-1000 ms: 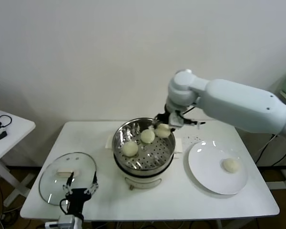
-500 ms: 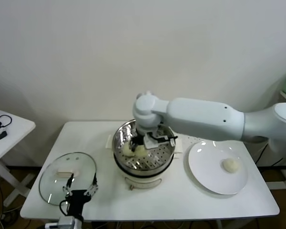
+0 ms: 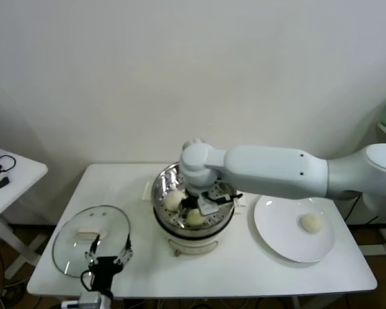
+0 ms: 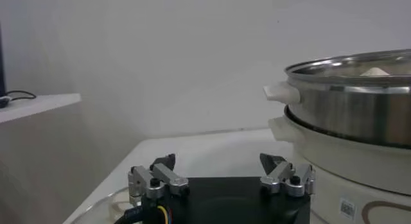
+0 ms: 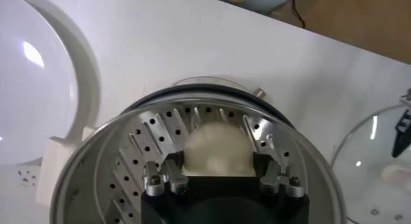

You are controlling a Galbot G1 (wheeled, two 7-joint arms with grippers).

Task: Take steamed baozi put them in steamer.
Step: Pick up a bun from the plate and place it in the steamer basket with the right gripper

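Note:
The steamer (image 3: 180,239) stands mid-table. My right gripper (image 3: 201,207) reaches down into it, shut on a cream baozi (image 5: 217,150) held low over the perforated tray (image 5: 151,138); that bun shows near the pot's front (image 3: 194,218). Another baozi (image 3: 174,199) lies on the tray's left side. The arm hides part of the tray. One baozi (image 3: 312,223) lies on the white plate (image 3: 280,241). My left gripper (image 4: 221,171) is open and empty, parked low at the table's front left (image 3: 108,257), with the steamer (image 4: 359,116) to its side.
A round glass lid (image 3: 83,225) lies flat at the front left, beside the left gripper; it also shows in the right wrist view (image 5: 379,161). The plate (image 5: 26,103) sits right of the steamer. A small side table (image 3: 9,170) stands far left.
My right gripper has carried the baozi from above the steamer's far right rim down into the pot and toward its front. The left arm has not moved.

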